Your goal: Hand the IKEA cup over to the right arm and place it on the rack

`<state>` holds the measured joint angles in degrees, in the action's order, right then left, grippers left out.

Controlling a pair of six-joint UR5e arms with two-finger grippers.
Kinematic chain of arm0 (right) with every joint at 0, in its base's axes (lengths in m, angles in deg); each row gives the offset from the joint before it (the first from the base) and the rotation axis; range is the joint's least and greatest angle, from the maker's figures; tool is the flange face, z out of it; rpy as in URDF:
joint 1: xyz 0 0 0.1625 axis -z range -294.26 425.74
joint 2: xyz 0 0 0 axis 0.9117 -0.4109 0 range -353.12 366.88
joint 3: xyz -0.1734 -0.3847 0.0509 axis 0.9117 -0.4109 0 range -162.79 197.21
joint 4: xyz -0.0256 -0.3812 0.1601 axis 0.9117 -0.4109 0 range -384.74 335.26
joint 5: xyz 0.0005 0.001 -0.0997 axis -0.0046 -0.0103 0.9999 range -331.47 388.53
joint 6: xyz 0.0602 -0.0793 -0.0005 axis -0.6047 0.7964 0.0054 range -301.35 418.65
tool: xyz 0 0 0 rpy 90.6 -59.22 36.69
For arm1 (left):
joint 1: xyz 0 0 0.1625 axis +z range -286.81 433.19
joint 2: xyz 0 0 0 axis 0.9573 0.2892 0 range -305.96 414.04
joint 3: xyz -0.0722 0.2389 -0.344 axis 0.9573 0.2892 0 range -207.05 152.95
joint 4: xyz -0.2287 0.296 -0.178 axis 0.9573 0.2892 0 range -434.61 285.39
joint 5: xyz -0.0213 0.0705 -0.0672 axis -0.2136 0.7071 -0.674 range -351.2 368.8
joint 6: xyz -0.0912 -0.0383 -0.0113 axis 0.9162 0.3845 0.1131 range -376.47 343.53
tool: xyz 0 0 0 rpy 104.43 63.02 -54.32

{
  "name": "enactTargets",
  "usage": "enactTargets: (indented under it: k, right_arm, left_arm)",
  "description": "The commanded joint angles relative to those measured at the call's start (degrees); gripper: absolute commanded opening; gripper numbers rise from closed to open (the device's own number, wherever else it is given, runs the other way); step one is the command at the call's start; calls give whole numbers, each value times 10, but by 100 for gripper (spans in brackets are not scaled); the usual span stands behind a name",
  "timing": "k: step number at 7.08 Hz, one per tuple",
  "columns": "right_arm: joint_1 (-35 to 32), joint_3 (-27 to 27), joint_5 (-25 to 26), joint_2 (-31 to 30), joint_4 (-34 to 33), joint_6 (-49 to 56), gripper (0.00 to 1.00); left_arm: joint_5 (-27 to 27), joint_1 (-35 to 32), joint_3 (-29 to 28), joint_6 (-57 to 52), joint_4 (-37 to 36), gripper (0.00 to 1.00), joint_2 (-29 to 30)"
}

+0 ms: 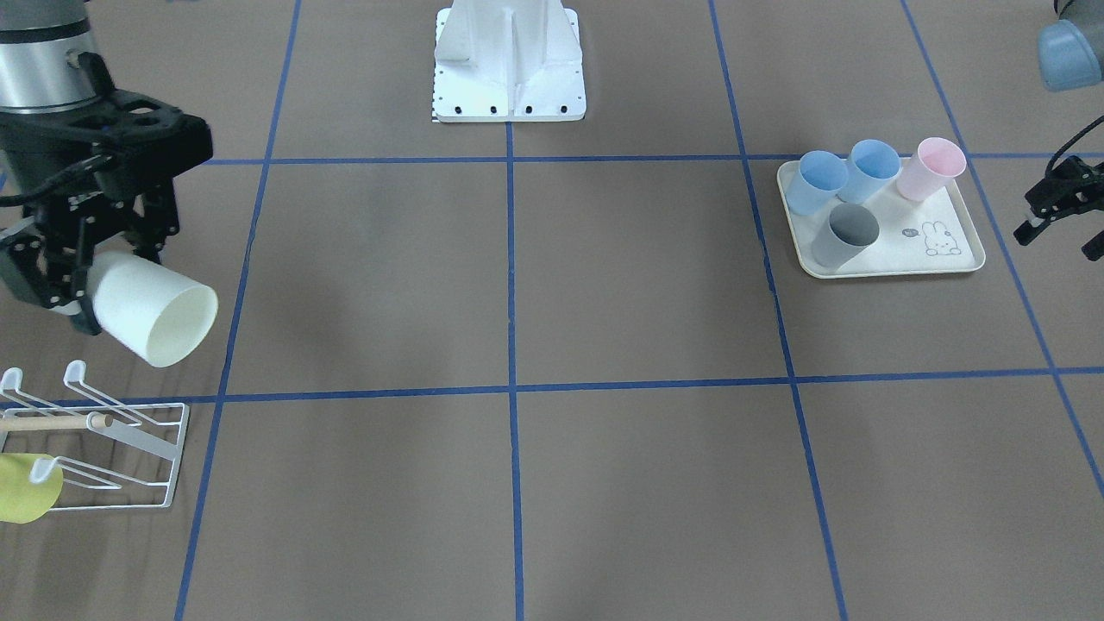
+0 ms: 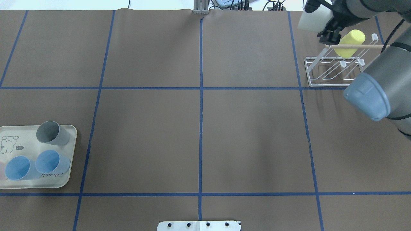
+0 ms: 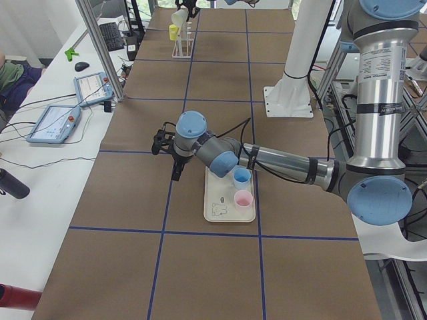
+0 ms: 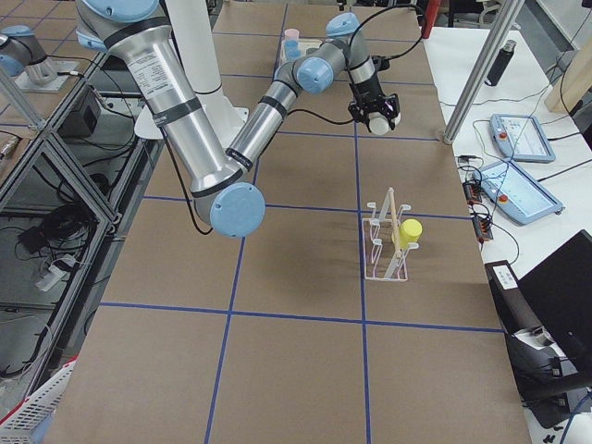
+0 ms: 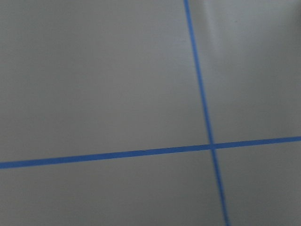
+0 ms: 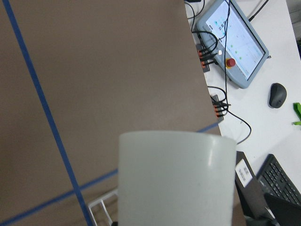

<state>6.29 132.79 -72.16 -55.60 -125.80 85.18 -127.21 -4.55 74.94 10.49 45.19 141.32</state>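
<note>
One white IKEA cup [image 1: 155, 317] is clamped at its base end in the right gripper [image 1: 82, 289]. It is held off the table on a slant, mouth outward and down, near the rack [image 1: 129, 440] but not touching it.

The hand-over looks done, so the step in hand is the placing. Next, the mouth needs lining up with a free prong, clear of the yellow-green cup [image 1: 24, 490] hung there and the wooden dowel [image 1: 52, 423]. Then it must slide down the prong's slant before release.

The left gripper [image 1: 1056, 216] hangs beside the rabbit-print tray [image 1: 888, 259], carrying nothing; its jaws are wide apart.

The front view shows the cup's open mouth and tilt. The overhead view crops it at the top edge. The right wrist view gives only the cup's wall, with a rack corner below.
</note>
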Motion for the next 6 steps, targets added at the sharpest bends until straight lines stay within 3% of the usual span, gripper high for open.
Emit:
enactTargets:
  k: [1, 3, 4, 6]
  right_arm:
    - [-80, -47, 5, -25, -7, 199, 4]
    - [-113, -119, 65, -18, -1, 361, 6]
    - [-115, -142, 74, -18, 5, 384, 8]
    - [-121, -259, 102, -5, 124, 485, 18]
  left_arm:
    - [-1, -5, -3, -15, 1, 100, -6]
    - [-1, -5, -3, -14, 1, 100, -7]
    - [-1, -5, -3, -13, 1, 100, -7]
    - [-1, -5, -4, -10, 2, 100, -7]
